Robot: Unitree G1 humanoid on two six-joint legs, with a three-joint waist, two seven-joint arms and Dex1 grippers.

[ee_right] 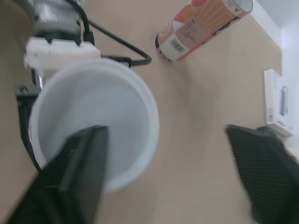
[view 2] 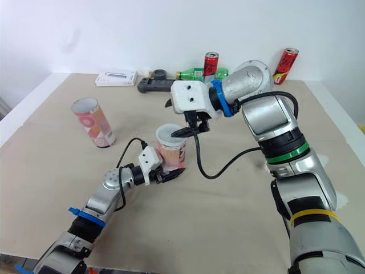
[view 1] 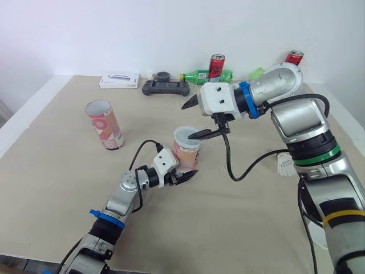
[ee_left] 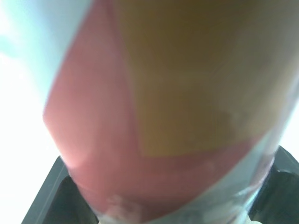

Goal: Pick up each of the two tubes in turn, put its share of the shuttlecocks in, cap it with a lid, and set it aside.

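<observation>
A pink and orange tube [view 1: 186, 157] stands upright at the table's middle, with a white lid [view 1: 187, 136] on its top. My left gripper [view 1: 181, 173] is shut on the tube's lower part; the tube's wall [ee_left: 177, 116] looms close between the fingers [ee_left: 44, 198]. My right gripper [view 1: 195, 119] hangs open just above the lid, its lower fingertip over the lid's rim [ee_right: 140, 112] and the other finger spread well away. A second tube [view 1: 104, 124] stands open-topped at the left. One white shuttlecock [view 1: 285, 164] lies at the right.
Along the table's far edge sit a white box [view 1: 119, 80], a black controller [view 1: 165, 87], a green bottle [view 1: 199, 75] and two red cans [view 1: 216, 65] [view 1: 293, 57]. The right arm's black cable [view 1: 251, 165] droops in a loop above the table beside the held tube.
</observation>
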